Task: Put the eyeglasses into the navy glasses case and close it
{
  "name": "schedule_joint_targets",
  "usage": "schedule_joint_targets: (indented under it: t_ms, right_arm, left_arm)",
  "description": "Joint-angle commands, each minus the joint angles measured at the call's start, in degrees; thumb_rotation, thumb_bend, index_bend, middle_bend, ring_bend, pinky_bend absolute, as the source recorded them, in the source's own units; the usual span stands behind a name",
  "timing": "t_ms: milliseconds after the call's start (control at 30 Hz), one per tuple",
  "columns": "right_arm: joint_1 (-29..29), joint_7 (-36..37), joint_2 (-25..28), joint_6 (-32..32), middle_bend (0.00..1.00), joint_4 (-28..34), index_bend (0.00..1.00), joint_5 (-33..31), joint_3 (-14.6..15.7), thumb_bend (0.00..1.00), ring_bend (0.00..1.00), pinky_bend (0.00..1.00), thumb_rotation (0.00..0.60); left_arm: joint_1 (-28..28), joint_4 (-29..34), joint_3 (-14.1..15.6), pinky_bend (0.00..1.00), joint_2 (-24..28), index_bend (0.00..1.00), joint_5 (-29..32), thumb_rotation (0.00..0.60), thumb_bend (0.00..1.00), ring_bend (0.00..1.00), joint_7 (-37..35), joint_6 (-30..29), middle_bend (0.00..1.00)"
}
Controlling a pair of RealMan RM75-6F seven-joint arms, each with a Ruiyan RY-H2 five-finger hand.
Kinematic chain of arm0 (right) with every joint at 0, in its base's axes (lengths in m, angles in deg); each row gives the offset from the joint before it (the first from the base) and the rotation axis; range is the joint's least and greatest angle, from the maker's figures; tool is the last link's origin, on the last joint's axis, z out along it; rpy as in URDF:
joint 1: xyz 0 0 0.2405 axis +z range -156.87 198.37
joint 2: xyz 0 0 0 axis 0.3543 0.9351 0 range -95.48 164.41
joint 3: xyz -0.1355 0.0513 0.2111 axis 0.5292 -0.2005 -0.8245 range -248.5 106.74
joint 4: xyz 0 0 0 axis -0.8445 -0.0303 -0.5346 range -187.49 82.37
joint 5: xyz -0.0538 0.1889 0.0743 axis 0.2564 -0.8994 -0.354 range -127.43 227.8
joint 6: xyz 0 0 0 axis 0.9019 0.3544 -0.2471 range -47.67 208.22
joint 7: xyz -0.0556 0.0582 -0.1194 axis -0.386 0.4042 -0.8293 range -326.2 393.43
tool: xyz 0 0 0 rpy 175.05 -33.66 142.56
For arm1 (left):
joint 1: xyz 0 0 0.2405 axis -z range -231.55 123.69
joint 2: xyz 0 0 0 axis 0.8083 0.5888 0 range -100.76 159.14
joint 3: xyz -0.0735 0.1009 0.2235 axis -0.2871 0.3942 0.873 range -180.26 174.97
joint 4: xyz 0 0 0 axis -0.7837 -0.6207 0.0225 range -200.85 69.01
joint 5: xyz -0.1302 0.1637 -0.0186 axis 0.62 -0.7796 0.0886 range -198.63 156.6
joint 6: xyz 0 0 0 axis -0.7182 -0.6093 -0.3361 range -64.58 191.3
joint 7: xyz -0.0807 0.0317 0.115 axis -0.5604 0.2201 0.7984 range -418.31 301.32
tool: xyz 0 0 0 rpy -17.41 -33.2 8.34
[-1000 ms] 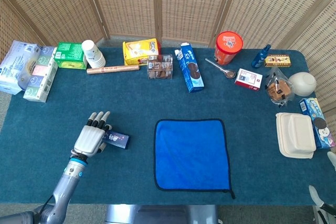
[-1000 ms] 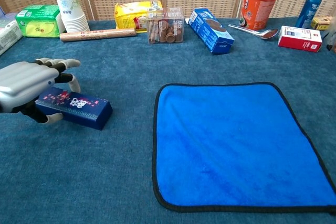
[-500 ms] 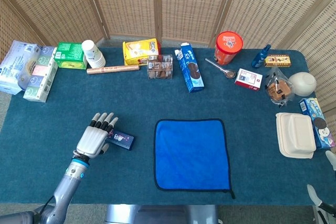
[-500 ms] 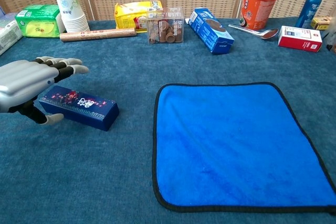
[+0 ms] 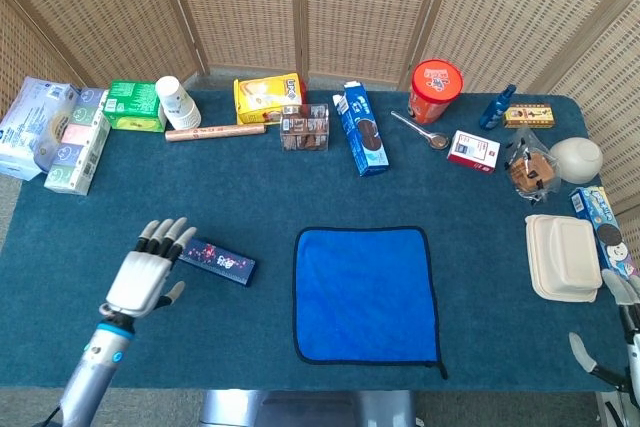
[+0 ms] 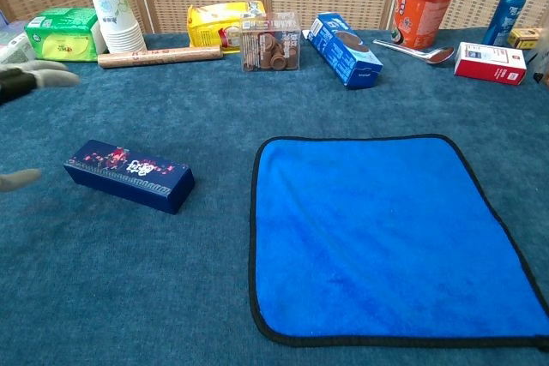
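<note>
The navy glasses case [image 5: 217,261] lies flat on the table [image 5: 270,187], well left of the blue cloth [image 5: 364,293], its long axis slanting so that the nearer end points toward the cloth. Its lid is down. No eyeglasses can be picked out in either view, so where they are cannot be told; they may be among the clutter far right of the cloth.

The left hand [image 5: 142,272] hovers just left of the case's far end, clear of it, fingers spread and holding nothing. In the chest view only its fingertips [image 6: 43,77] show at the frame's left edge. The right hand [image 5: 618,319] is barely in view, well right of the cloth at the table's corner; it is open.

The case looks like a stiff, box-like shell, probably light, with smooth printed sides that could slip under hard fingers. A hold across its narrow width, thumb on one long side and fingers on the other, near the middle, seems steadiest. To open it, one hand would likely need to pin the base while the other lifts the lid along a long edge; which edge carries the hinge cannot be seen
</note>
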Motion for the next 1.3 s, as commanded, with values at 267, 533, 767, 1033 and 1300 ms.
schedule_joint_targets:
  t_ms: [267,533,767,1033,1300]
  right_arm:
    - [5.0,-9.6,-0.1,-8.0,0.11,4.3,0.0,-2.8,-1.9,0.35,0.0,0.11,0.22]
    - [6.1,-17.5,-1.6,-9.7,0.11,4.8,0.02,-6.3,-3.4,0.35,0.0,0.09,0.22]
    - [6.3,-20.5,-2.5,-9.3,0.11,5.8,0.03,-7.5,-3.8,0.35,0.0,0.09,0.259]
    - [6.7,-21.7,-2.7,-9.1,0.11,6.7,0.03,-7.5,-4.0,0.35,0.0,0.09,0.262]
    - [7.5,-22.1,-2.5,-10.1,0.11,7.0,0.04,-8.0,-4.3,0.35,0.0,0.08,0.266]
  left_arm:
    - [-7.8,1.5,4.5,0.02,6.9,0.0,-5.6,0.6,0.26,0.0,-9.8,-9.3,0.0]
    - [-11.9,0.7,6.2,0.02,9.4,0.0,-7.1,0.6,0.26,0.0,-13.5,-12.9,0.0]
    - [-13.4,-1.0,5.7,0.02,9.2,0.0,-7.3,0.6,0.26,0.0,-17.4,-13.3,0.0]
    - [-13.2,0.2,3.9,0.02,9.1,0.0,-7.9,0.6,0.26,0.0,-15.8,-12.9,0.0]
    - [-13.8,2.0,2.7,0.01,10.6,0.0,-6.7,0.6,0.26,0.0,-12.2,-12.9,0.0]
